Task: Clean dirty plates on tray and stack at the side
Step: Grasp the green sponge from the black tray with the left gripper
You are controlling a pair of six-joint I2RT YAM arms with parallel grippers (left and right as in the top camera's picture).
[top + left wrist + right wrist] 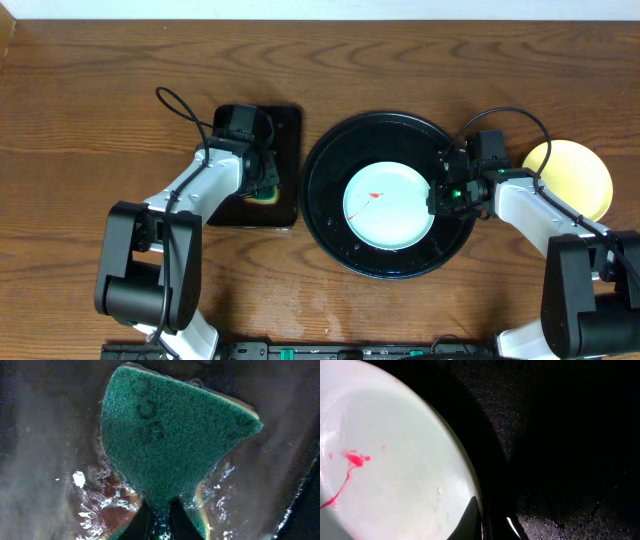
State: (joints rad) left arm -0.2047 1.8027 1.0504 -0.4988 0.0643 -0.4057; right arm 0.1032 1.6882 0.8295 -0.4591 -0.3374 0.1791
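1. Plates in view number two. The nearer one, a mint plate (395,225), lies flat inside the round black tray (322,200) at mid-table, sitting slightly toward the tray's near side.
2. A thin red smear (374,196) crosses the mint plate left of its middle. In the right wrist view it reads as a red blot with a curling tail.
3. The right gripper (487,522) is at the mint plate's right edge. Its jaws are pinched narrow on the rim, with one fingertip over the pale inner face and the other outside, above the tray's black floor.
4. The left gripper (160,522) reaches down into the rectangular black tray (285,140), which lies just left of the round tray without touching it.
5. Its jaws are closed tight on a green sponge (170,435), gripping it at its narrow squeezed middle so that it fans out on both sides of the fingers. A yellow layer shows along the sponge's edge.
6. Under the sponge the rectangular tray's floor is wet, with glinting water (100,505) around it.
7. Farther back on the right, the yellow plate (580,170) rests on the wooden table (100,80), outside the round tray and near its right rim. The right arm crosses over its near left part.
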